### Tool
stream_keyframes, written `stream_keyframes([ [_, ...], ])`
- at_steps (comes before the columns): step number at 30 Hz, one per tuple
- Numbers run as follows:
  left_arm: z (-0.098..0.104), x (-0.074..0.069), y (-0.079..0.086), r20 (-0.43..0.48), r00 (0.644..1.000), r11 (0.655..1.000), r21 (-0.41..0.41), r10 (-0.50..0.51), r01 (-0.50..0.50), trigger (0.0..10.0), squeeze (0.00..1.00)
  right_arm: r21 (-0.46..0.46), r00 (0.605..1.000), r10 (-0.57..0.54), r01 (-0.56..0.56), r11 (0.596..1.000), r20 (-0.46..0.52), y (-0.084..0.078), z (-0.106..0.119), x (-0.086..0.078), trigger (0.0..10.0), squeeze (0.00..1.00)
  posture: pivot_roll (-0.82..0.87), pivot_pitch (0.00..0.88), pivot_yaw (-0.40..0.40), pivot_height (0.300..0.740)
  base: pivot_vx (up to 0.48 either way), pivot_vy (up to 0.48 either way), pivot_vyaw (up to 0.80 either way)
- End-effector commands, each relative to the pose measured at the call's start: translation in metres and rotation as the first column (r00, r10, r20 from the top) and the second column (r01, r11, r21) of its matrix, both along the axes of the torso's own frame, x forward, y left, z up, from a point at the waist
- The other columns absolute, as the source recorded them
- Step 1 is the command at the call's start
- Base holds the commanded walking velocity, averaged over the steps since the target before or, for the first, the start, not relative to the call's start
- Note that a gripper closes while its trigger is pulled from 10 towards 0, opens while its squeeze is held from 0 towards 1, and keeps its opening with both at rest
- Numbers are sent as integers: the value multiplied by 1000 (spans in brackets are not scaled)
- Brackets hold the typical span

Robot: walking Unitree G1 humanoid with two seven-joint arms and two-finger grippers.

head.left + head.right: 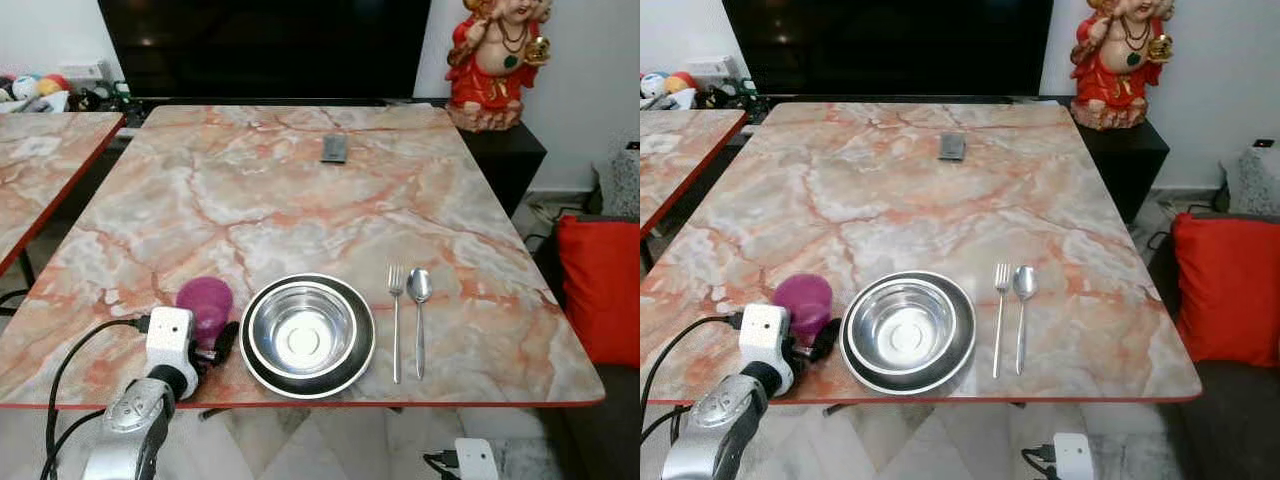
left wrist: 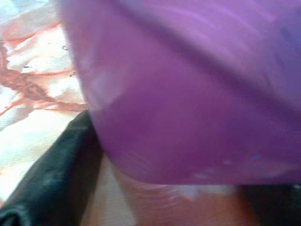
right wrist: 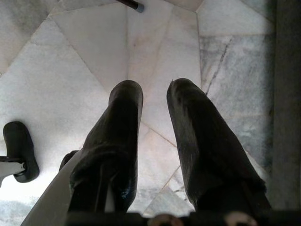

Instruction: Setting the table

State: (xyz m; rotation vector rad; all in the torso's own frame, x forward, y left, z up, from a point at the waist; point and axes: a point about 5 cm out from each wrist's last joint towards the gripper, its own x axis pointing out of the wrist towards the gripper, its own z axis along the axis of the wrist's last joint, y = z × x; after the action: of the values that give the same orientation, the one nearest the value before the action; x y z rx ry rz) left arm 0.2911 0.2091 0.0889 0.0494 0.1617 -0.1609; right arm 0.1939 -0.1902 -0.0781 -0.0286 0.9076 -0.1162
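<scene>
Low in the frame's left, the left gripper (image 1: 222,343) clasps the purple cup (image 1: 204,303) standing beside the steel bowl (image 1: 302,330); a careless release could tip it against the plate (image 1: 355,368).

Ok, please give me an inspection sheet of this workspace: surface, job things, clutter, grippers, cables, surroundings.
Surface: marble table, upright.
Job's things: steel bowl on dark plate; fork and spoon side by side on its right; purple cup on its left.
Clutter: small dark object at far side.
Grippers: left gripper around the cup; right gripper open above floor.
Cables: black cable along left arm.
Surroundings: red statue, red cushion.
</scene>
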Motion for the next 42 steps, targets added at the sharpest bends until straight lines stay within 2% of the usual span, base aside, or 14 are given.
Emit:
stream_keyframes([
  [1,-13,-5,1,-69,998,1000,5,4,-4,10000,608,1,1000,-3,3,1000,-12,0,-1,-2,10000,0,-23,101,-6,740,0,0,0],
  [20,-8,-4,7,-38,998,998,22,52,-51,10000,549,-1,1000,5,-5,1000,-12,0,0,-1,10000,0,-18,97,-12,740,0,0,0],
  [23,-6,-4,11,-22,996,996,29,84,-84,10000,553,-2,1000,7,-7,1000,-12,-1,0,-1,10000,0,-15,96,-15,740,0,0,0],
  [25,-3,-3,16,-1,993,992,35,121,-121,10000,506,-3,1000,9,-9,1000,-13,-1,0,0,10000,0,-15,96,-15,740,0,0,0],
  [28,0,-1,18,24,988,987,31,154,-155,10000,506,-3,1000,10,-10,1000,-13,-1,0,0,10000,0,-15,94,-16,740,0,0,0],
  [30,1,-1,18,31,987,987,25,159,-160,10000,427,-3,1000,10,-10,1000,-12,-1,0,0,10000,0,-15,94,-16,740,0,0,0],
  [31,1,-1,18,32,987,987,24,159,-160,10000,427,-3,1000,10,-10,1000,-12,-1,0,0,10000,0,-15,94,-16,740,0,0,0],
  [32,1,-1,17,32,987,987,23,158,-159,10000,173,-3,1000,10,-10,1000,-12,-1,0,0,10000,0,-15,94,-16,740,0,0,0],
  [33,1,-1,16,30,988,988,22,151,-152,10000,0,-3,1000,10,-10,1000,-12,-1,0,0,10000,0,-15,94,-16,740,0,0,0],
  [42,-1,-2,13,28,990,990,19,138,-138,10000,0,-2,1000,9,-9,1000,-13,-1,-1,-1,10000,0,-16,94,-15,740,0,0,0],
])
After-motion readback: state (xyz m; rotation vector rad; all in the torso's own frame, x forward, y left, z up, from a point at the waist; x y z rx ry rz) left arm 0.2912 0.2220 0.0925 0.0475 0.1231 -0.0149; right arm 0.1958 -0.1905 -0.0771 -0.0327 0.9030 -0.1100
